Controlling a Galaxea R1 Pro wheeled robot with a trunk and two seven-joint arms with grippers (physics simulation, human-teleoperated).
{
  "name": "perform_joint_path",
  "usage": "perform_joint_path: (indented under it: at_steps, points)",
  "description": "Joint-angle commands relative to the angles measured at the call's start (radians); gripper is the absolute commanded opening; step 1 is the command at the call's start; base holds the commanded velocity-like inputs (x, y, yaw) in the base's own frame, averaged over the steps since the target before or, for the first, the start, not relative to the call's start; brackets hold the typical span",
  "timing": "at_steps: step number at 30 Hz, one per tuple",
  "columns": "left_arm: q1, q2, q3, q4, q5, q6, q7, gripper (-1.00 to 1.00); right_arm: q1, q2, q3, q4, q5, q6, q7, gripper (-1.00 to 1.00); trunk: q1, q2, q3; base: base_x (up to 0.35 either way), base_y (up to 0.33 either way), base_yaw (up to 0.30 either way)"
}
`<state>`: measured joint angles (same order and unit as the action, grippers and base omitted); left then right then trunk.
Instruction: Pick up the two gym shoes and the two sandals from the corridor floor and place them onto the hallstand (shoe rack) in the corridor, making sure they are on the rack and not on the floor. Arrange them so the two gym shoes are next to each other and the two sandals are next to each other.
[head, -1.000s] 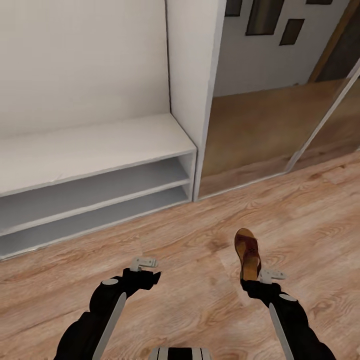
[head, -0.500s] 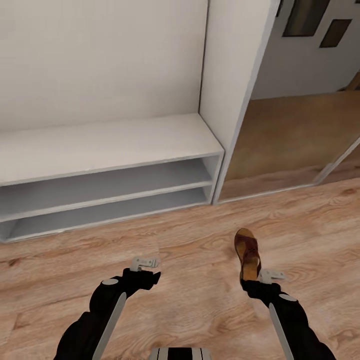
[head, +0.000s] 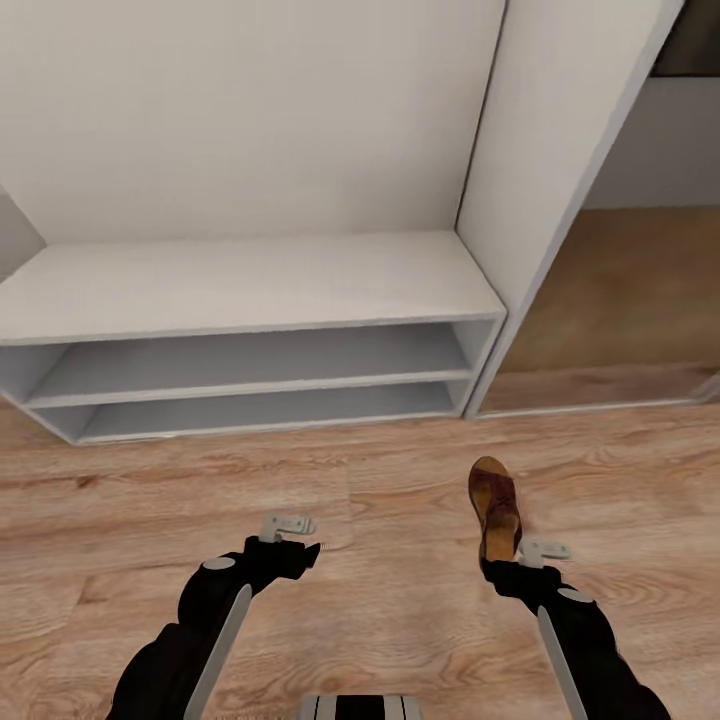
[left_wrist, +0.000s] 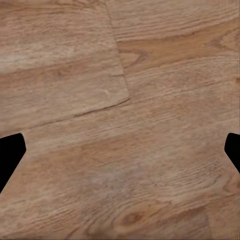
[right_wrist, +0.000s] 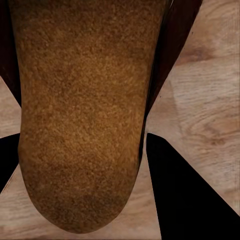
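One dark brown sandal with a tan footbed is held heel-first in my right gripper, a little above the corridor floor. The gripper's black fingers sit either side of the heel, shut on it. My left gripper hangs open over bare planks, its fingertips wide apart with nothing between them. The light grey hallstand stands ahead against the wall. Its top and two open shelves hold nothing. The gym shoes are out of view.
A tall white panel rises at the hallstand's right end. Beyond it is a mirrored sliding door reflecting the floor. Open wood floor lies between me and the rack.
The camera has swung left, so the hallstand slid right in the picture and its left end came into view. Both arms and the held sandal keep their pose.
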<state>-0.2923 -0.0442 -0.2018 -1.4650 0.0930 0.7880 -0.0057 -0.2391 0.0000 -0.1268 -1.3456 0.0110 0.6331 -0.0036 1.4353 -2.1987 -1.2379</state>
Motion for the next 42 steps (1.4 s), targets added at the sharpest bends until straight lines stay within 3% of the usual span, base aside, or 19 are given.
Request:
perform_joint_path:
  at_steps: [1, 42]
  points:
    - [-0.001, 0.0, 0.0, 0.0, 0.008, 0.005, 0.003, 1.0, 0.0, 0.0, 0.0, -0.001, -0.002, 0.005, -0.003, -1.0, 0.0, 0.0, -0.001, 0.0, 0.0, 0.296]
    - [-0.001, 0.0, 0.002, -0.001, 0.008, 0.005, 0.004, 1.0, 0.0, 0.0, 0.001, -0.003, 0.002, 0.007, -0.004, -1.0, 0.0, 0.0, -0.001, 0.0, 0.0, 0.298]
